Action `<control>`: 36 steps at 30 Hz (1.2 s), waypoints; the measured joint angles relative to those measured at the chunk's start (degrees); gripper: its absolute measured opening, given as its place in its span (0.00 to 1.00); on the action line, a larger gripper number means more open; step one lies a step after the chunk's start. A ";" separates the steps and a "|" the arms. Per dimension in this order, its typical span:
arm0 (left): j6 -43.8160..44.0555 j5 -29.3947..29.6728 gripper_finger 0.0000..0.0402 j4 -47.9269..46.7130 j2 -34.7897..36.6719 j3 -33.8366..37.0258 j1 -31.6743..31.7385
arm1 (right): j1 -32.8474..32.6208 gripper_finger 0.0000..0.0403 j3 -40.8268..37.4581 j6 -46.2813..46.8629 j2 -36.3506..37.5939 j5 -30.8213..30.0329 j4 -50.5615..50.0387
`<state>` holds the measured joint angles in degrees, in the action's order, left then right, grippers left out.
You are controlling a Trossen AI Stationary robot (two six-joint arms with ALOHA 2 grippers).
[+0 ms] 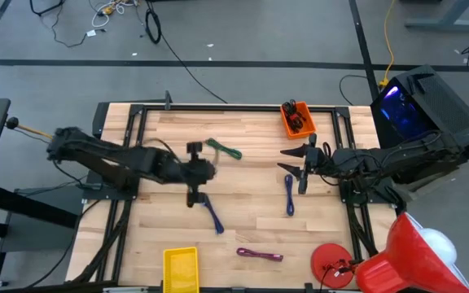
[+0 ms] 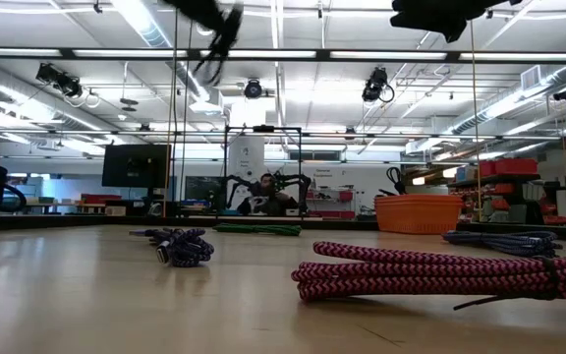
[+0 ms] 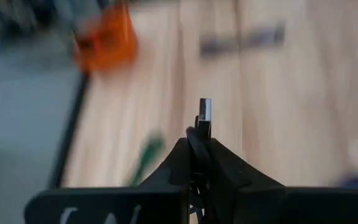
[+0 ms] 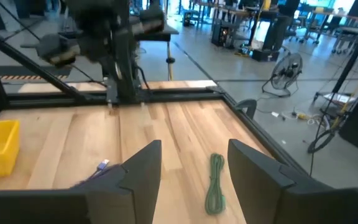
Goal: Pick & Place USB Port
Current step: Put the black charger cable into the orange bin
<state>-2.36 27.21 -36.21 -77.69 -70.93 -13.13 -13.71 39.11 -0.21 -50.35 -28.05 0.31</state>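
My left gripper [image 1: 192, 198] hangs above the middle of the wooden table [image 1: 243, 228], and its 2 fingers [image 3: 229, 171] are pressed together on a black USB cable [image 1: 212, 213]. In my left wrist view the cable's metal plug [image 3: 204, 117] sticks out past the fingertips, clamped between them. From overhead, a separate blue cable lies on the table between the gripper and the near edge.

My right gripper [image 1: 298, 168] is held above the right side of the table, its 2 fingers [image 4: 143, 167] spread partway apart with nothing between them. A second blue cable [image 1: 289, 195] lies on the table just below it in the overhead view.

A green cable [image 1: 224, 150] lies coiled toward the far side of the table, between my 2 arms; it also shows between my spread right fingers in the right wrist view [image 4: 215, 183]. An orange bin [image 1: 296, 119] sits at the far right of the table with dark items inside that I cannot make out. A yellow bin [image 1: 181, 268] sits at the near edge, left of centre. A pink-and-black braided cable [image 1: 259, 255] lies near the near edge, right of the yellow bin, and fills the foreground of the low view [image 2: 450, 273].
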 joint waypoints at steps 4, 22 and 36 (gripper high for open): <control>-8.33 -2.25 0.07 13.60 1.72 0.94 2.43 | -0.01 0.47 0.00 -2.65 0.00 0.45 4.29; -17.94 -27.91 0.07 56.71 -9.04 2.15 11.93 | 0.02 0.47 0.02 -5.43 -1.96 2.48 10.06; -16.23 -30.67 0.07 64.58 -12.83 2.13 10.89 | 1.35 0.47 0.02 -6.67 -4.68 2.74 12.70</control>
<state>-18.59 -3.45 28.37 -90.52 -68.79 -2.24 -12.36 39.13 -6.88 -55.02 -25.31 13.01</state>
